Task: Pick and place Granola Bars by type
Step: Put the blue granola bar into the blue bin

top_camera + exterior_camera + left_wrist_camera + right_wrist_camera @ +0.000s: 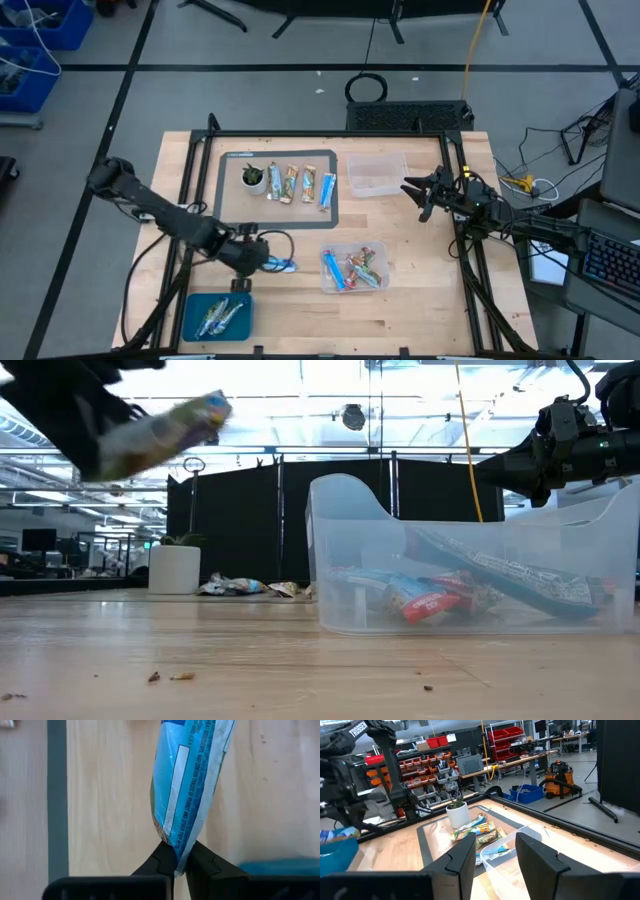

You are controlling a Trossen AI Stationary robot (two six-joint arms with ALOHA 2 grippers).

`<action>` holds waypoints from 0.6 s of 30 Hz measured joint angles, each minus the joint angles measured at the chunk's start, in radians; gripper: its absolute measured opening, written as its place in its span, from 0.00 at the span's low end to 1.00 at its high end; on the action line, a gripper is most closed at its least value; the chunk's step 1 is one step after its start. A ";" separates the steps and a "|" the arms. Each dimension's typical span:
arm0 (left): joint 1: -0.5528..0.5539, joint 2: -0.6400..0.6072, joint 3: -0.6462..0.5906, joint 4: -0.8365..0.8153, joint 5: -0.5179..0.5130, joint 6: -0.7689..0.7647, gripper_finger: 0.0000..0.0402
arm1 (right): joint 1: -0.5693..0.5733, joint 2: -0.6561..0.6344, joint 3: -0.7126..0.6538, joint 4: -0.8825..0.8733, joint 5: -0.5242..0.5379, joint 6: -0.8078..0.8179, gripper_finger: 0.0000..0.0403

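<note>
From the high view I see the pale wooden table [300, 300] with a grey-bordered mat [228, 160] at its far side. On the mat lie four slim shiny wrapped granola bars [300, 185] in a row, beside a small white round cup with a green plant [253, 178]. A clear plastic tub [377, 175] sits just right of the mat, and a second clear tub [355, 268] nearer the front holds several mixed bars I cannot count exactly. A blue rectangular tray [215, 316] at the front left holds silvery-blue bars. My left gripper [272, 263] hangs above the table just past that tray, pinching a blue-white bar [283, 265]. My right gripper [415, 195] hovers near the far tub with its fingers apart.

In the low view the held bar [160, 425] shows blurred and raised, high above the tabletop. The front tub [470, 560] has translucent, rounded walls, and red, blue and dark wrappers lie crumpled inside.

Through the left wrist view, my two dark fingers [160, 862] close on the crimped end of the glossy blue wrapper [187, 785], which bears a white label strip.

Through the right wrist view, my fingers [462, 857] stand apart with nothing between them, facing the cup [458, 812] and the mat's bars [475, 830].
</note>
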 joint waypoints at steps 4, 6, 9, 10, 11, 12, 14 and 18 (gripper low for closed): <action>-0.056 -0.075 0.000 -0.067 -0.012 -0.163 0.06 | 0.000 0.000 0.000 0.000 0.000 0.000 0.32; -0.090 -0.102 0.000 -0.096 -0.013 -0.235 0.06 | 0.000 0.000 0.000 0.000 0.000 0.000 0.32; -0.145 -0.138 0.000 -0.125 -0.025 -0.318 0.06 | 0.000 0.000 0.000 0.000 0.000 0.000 0.32; -0.164 -0.147 0.000 -0.129 -0.027 -0.354 0.06 | 0.000 0.000 0.000 0.000 0.000 0.000 0.32; -0.183 -0.153 0.000 -0.135 -0.026 -0.398 0.05 | 0.000 0.000 0.000 0.000 0.000 0.000 0.32; -0.202 -0.157 0.000 -0.145 -0.020 -0.449 0.05 | 0.000 0.000 0.000 0.000 0.000 0.000 0.32; -0.245 -0.161 0.000 -0.158 0.005 -0.552 0.05 | 0.000 0.000 0.000 0.000 0.000 0.000 0.32; -0.343 -0.152 0.000 -0.154 0.049 -0.759 0.05 | 0.000 0.000 0.000 0.000 0.000 0.000 0.32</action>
